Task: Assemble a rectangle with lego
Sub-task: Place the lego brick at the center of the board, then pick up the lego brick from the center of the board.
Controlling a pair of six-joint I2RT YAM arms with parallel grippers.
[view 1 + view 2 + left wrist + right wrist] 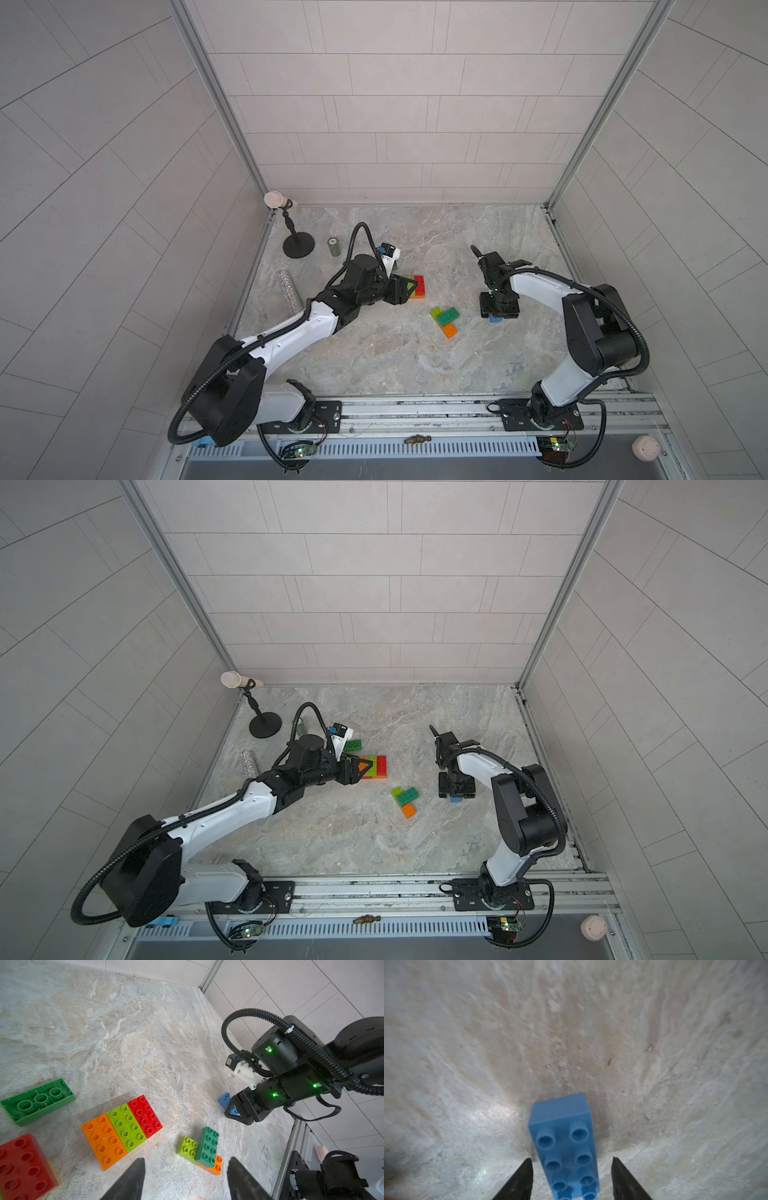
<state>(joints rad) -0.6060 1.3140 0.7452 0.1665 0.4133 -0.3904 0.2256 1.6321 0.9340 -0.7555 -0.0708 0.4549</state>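
Plainly the rectangle is only partly built: an orange, lime and red slab (122, 1126) of three bricks lies joined side by side, studs up, on the marble tabletop (374, 365); the left gripper (187, 1159) hangs low just beside it, fingers spread and nothing between them, probably placed there to steady or extend that slab; an upturned green brick (37, 1101) and a red brick (22, 1165) lie loose near it; a small cluster (204, 1147) of lime, dark green and orange pieces sits apart, toward the right arm, the dark green one laid across the others; further off, the blue brick (560, 1113) rests flat, studs up; the right gripper (571, 1159) points straight down over it, fingers parted astride its narrow width with a gap on each side, so it is not pinched; that straddle suits a pinch across the narrow width, likely the surest hold on so small a piece for carrying it to the slab.
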